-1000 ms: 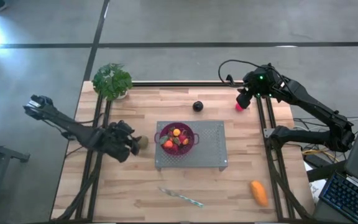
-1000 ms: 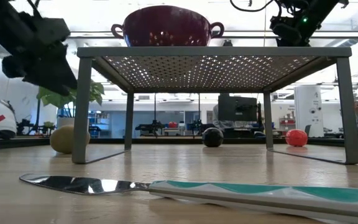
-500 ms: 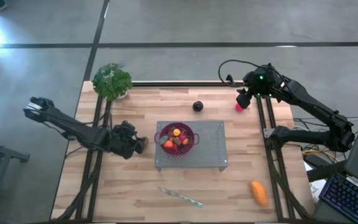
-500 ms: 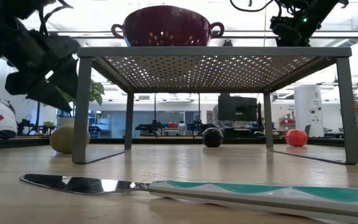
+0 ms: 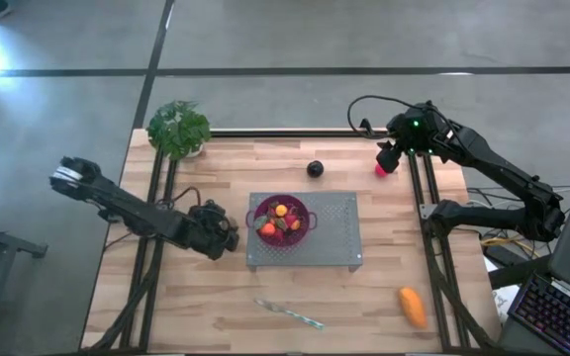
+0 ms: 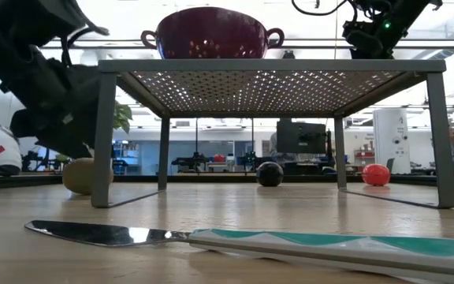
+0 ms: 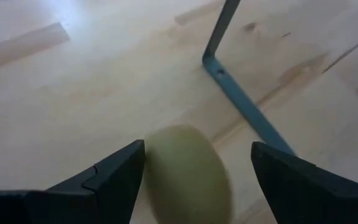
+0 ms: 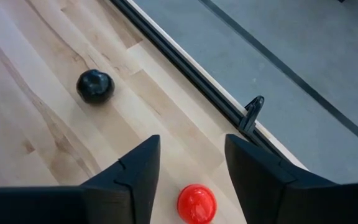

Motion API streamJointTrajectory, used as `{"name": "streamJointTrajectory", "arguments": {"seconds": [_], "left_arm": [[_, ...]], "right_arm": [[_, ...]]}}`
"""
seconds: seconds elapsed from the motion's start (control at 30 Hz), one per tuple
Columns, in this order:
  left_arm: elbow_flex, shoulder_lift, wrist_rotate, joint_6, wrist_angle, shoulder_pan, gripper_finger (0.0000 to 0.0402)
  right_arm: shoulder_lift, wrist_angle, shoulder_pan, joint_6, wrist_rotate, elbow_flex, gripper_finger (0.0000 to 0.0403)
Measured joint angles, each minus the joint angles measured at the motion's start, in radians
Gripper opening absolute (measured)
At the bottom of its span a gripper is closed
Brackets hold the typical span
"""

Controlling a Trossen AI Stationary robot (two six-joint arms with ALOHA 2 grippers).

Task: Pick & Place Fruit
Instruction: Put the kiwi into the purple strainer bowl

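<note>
Kiwi (image 7: 188,171) between parted left hand (image 7: 194,165) fingers | right hand (image 8: 188,168) parted above red ball (image 8: 197,203)

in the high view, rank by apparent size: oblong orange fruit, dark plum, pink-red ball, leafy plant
1. leafy plant, clearly largest
2. oblong orange fruit
3. dark plum and pink-red ball: look about alike, and the right claw partly covers the ball, so no ranking between them

grey concrete floor (image 5: 295,40) with dark seam lines all around the light wood table (image 5: 384,297), laptop keyboard (image 5: 557,316) off one side, bright workshop behind with ceiling lights, a dark monitor (image 6: 301,137), benches
</note>
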Motion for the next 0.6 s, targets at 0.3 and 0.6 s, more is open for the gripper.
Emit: {"name": "streamJointTrajectory", "arguments": {"seconds": [0.3, 0.6], "left_arm": [[0.006, 0.069, 0.041, -0.027, 0.008, 0.0, 0.0298], [0.006, 0.068, 0.172, 0.078, 0.004, -0.001, 0.0298]], "right_arm": [[0.0, 0.0, 0.0, 0.001, 0.0, 0.0, 0.0183], [0.0, 0.0, 0.0, -0.002, 0.0, 0.0, 0.0202]]}}
